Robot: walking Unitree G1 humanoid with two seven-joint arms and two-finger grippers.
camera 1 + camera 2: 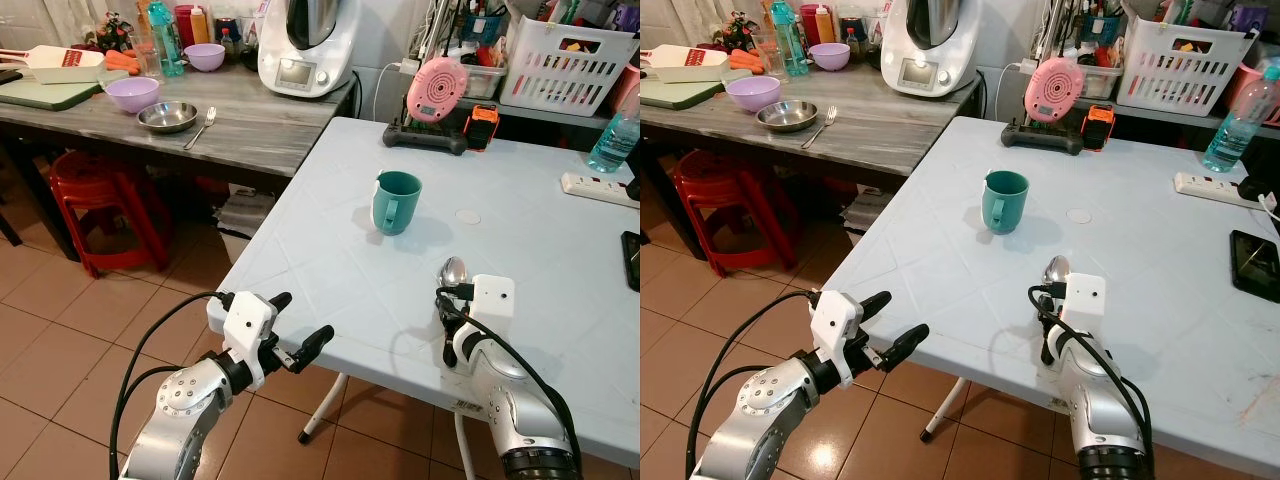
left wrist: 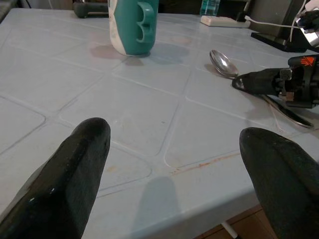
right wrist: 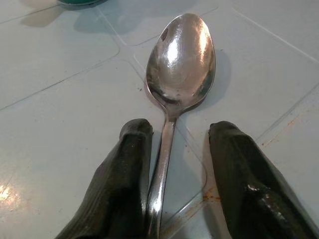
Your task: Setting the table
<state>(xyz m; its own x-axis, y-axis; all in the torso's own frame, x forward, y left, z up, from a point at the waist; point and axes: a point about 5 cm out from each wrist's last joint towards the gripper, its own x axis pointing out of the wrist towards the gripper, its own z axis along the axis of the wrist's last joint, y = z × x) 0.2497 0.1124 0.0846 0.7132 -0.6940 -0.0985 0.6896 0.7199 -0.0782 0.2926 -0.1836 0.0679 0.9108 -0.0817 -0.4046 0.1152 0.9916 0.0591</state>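
Note:
A steel spoon [image 3: 182,59] lies on the pale blue table [image 1: 330,260] near its front edge, bowl pointing away from me. My right gripper [image 3: 180,128] rests low over the spoon's handle, open, one finger [image 3: 130,164] against the handle and the other a little apart from it. A teal mug [image 1: 397,202] stands upright further back, handle toward me. My left gripper [image 1: 304,318] hovers open and holds nothing at the table's front left corner, above the floor's edge.
A grey counter [image 1: 250,125] at the left carries a steel dish [image 1: 167,116], a fork [image 1: 200,128] and purple bowls. A red stool [image 1: 100,195] stands beneath it. On the table's far and right sides sit a power strip [image 1: 598,187], a phone [image 1: 631,258] and a water bottle [image 1: 615,135].

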